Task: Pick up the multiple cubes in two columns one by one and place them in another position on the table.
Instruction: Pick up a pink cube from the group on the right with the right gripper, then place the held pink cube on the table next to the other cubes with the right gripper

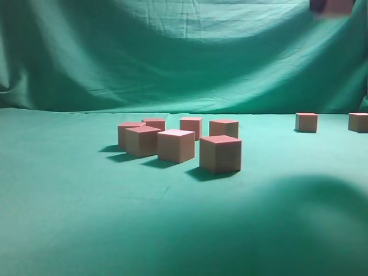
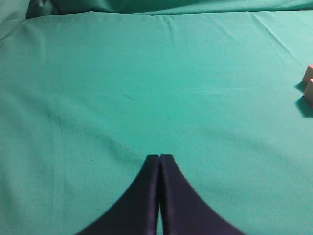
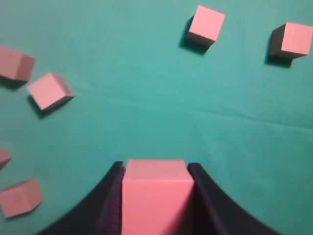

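right wrist view shows the right claw [image 3: 156, 196] clamped on one cube [image 3: 156, 193], its two dark fingers [image 3: 110, 205] pressed against opposite sides, high above the green table [image 3: 146, 98]. two cubes already set down [image 3: 206, 23] lie ahead on the cloth, well apart from the group still to move [image 1: 178, 144], which sits mid-table in the exterior view. my judgement: the step in hand is carrying this cube to the placed pair. to do it well, lower it straight down beside those two, leaving a clear gap, keep it level, and open only once its base meets the cloth. the left claw [image 2: 159, 161] has its fingers pressed together, holding nothing, hovering over bare cloth.
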